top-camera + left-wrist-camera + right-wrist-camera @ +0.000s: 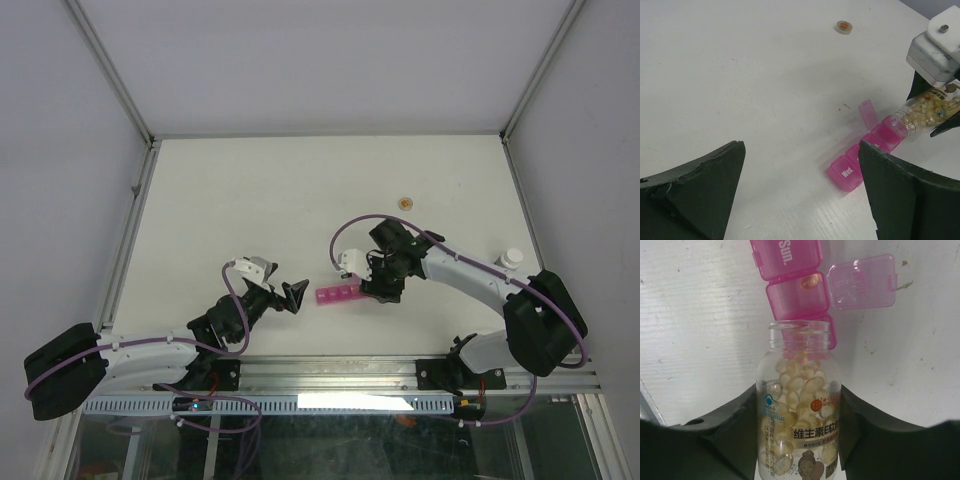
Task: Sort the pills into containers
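1. This is looking like a robot lab.
2. A left robot arm [150,346] and a right robot arm [470,278] are sitting on a metal rail [330,372] at 6 o'clock.
3. Plain walls [300,60] and metal bars [108,70] are standing around the white table [250,200].

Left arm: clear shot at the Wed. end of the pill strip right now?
Probably yes. The left gripper is open and faces the pill strip across bare table; the right gripper holds the bottle at the strip's other end.
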### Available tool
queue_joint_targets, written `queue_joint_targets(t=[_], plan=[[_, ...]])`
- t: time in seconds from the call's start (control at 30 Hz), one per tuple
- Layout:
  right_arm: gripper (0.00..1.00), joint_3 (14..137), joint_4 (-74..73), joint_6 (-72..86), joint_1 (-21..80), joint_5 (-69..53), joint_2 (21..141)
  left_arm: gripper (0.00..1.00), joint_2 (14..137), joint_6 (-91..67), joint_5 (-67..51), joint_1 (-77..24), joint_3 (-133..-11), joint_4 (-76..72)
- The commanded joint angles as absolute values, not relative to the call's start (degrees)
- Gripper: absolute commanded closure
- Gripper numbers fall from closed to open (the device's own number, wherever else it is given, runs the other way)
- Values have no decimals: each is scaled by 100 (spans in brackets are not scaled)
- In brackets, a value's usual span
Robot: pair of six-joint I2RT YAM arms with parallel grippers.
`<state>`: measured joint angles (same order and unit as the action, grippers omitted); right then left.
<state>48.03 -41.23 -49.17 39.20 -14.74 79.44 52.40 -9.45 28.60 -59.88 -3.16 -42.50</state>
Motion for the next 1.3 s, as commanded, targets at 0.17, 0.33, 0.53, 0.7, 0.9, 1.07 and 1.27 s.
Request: queue_joint_targets(t=[0.17, 0.33, 0.53, 0.7, 0.9, 1.07, 1.27], plan=[[100, 5012, -4129, -4944, 3949, -1558, 7736, 1, 5263, -930, 2839, -5910, -433, -4547], [100, 5029, -4111, -4949, 3966, -1600, 7725, 1, 5300, -930, 2825, -5898, -453, -4541], [100, 5018, -4028, -4918, 3989, -1518, 7716, 1, 5324, -932, 2815, -5889, -466, -4522], [100, 5115, -4169, -4853, 4002, -1581, 7806, 1, 5346, -938, 2793, -5875, -485, -4517], [100, 4965, -3950, -4822, 4042, -1416, 7725, 1, 5328, -946, 2785, -5862, -480, -4515], [100, 5012, -4038, -4824, 4065, -1438, 7748, 1, 5307, -948, 2772, -5856, -475, -4517], [100, 4900, -3885, -4788, 4095, -1297, 7740, 1, 5283, -956, 2783, -5853, -455, -4511]])
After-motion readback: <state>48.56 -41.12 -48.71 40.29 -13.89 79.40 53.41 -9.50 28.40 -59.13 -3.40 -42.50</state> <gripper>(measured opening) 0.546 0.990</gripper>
